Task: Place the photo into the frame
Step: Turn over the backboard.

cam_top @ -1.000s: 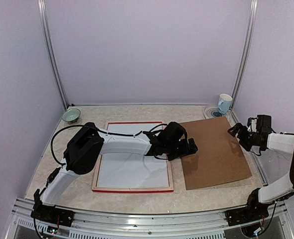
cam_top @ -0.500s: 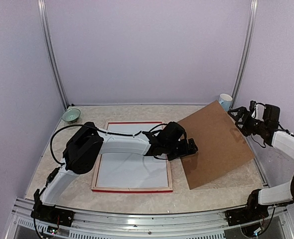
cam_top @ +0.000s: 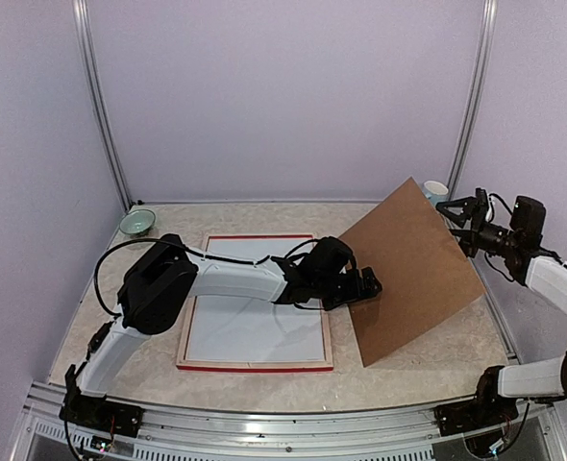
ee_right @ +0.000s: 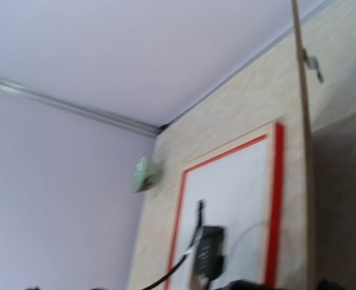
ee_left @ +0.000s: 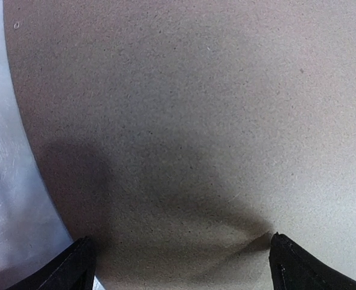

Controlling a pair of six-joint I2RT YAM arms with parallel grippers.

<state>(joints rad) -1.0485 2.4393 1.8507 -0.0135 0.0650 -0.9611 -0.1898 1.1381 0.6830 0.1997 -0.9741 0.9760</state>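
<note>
The frame [cam_top: 255,366] lies back-up on the table, with red edges and a pale wood border; it also shows in the right wrist view [ee_right: 277,181]. A plain white sheet [cam_top: 250,327] fills it; no printed side shows, so I cannot tell whether it is the photo. The brown backing board [cam_top: 413,279] stands tilted, its left edge on the table and its right edge raised. My right gripper [cam_top: 454,213] is open at that raised edge, which I see edge-on [ee_right: 301,121]. My left gripper [cam_top: 368,284] is open at the board's left edge, its fingertips wide apart over the brown surface [ee_left: 196,121].
My left arm [cam_top: 235,279] stretches across the frame. A green bowl [cam_top: 137,223] sits at the back left corner. A white cup [cam_top: 434,195] stands at the back right, just behind the raised board. Metal posts and walls enclose the table.
The right gripper has risen and the board's right edge has come up with it, from flat on the table to steeply tilted. The left arm has stayed put.
</note>
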